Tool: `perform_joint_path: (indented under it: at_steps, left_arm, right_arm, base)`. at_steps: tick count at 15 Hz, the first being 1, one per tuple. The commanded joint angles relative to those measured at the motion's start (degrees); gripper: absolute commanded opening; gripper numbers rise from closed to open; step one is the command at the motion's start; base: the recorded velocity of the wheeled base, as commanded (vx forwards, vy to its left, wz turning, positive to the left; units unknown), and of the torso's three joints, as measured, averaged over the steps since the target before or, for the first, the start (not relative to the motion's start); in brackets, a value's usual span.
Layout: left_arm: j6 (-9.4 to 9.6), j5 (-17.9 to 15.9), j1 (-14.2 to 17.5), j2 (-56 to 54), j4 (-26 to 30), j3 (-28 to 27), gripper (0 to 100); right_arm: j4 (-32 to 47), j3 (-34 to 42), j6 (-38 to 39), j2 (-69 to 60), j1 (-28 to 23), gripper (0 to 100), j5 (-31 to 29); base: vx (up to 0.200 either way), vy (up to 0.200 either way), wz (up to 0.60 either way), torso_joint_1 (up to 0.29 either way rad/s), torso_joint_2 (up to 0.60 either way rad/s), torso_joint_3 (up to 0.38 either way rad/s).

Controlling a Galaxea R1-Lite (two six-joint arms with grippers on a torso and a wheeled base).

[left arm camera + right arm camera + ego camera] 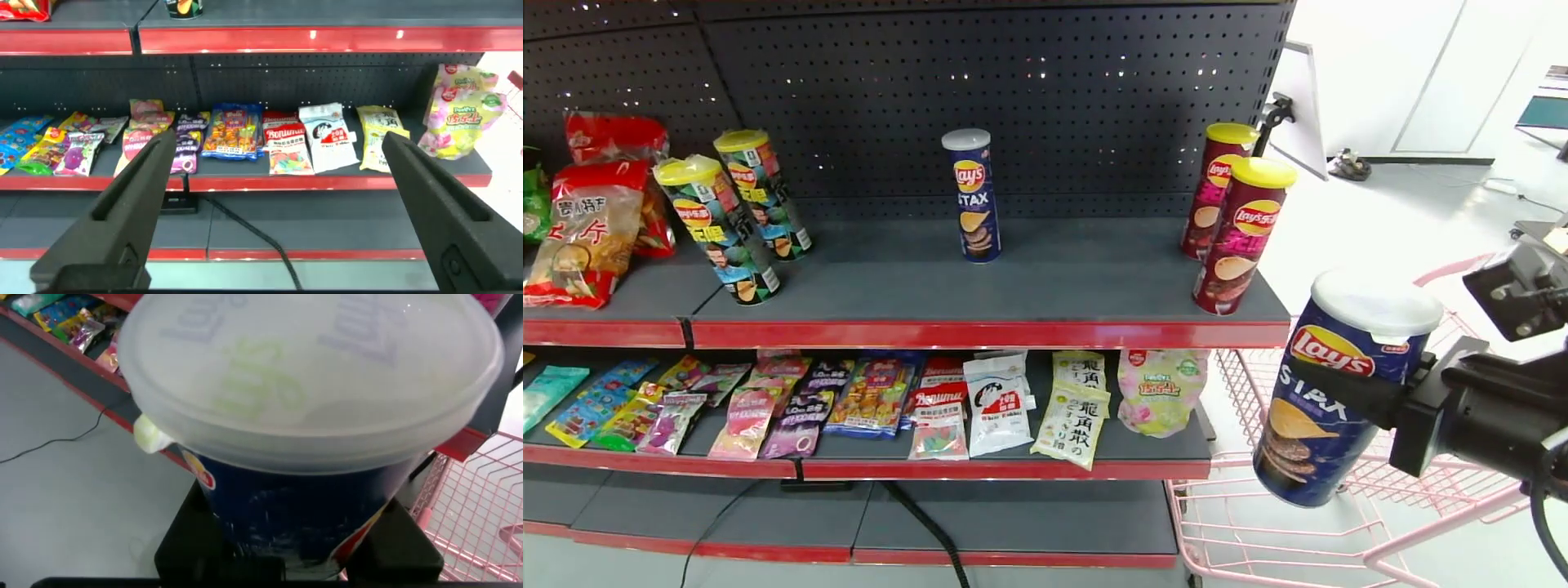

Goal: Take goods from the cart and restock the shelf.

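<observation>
Head view: the right gripper clamped a blue chip can around its middle, fingers closed against its sides. The can hung in the air, tilted slightly, over the pink cart and just past the right end of the shelf. Its white lid loomed large in the right wrist view, with the black fingers pressed against the can below it.

On the top board a matching blue can stood upright near the middle. Two maroon cans with yellow lids stood at the right end, and two green-patterned cans stood toward the left beside red bags.

The left gripper was spread wide and held nothing — in the left wrist view it faced the lower board, where flat snack packets lay in a row. A pale green pouch sat at the row's far end.
</observation>
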Motion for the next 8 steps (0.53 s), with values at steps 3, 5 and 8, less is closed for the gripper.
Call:
perform_joint_path:
  at_steps: [3, 5, 8]
  left_arm:
    - [0.04, 0.01, 0.00, 0.05, 0.06, 0.01, 100]
    - [0.04, 0.01, 0.00, 0.05, -0.03, 0.01, 100]
    - [0.04, 0.01, 0.00, 0.05, -0.03, 0.01, 100]
  right_arm:
    - [0.02, 2.13, -1.25, -2.02, -0.04, 0, 1.45]
    - [0.02, 2.48, -1.60, -2.46, -0.04, 0, 5.14]
    - [0.02, 2.13, -1.51, -2.55, 0.05, 0, 6.98]
  base:
    - [0.000, 0.000, 0.00, 0.000, 0.00, 0.000]
    - [0.000, 0.000, 0.00, 0.000, 0.00, 0.000]
    - [0.000, 0.200, 0.00, 0.004, 0.00, 0.001]
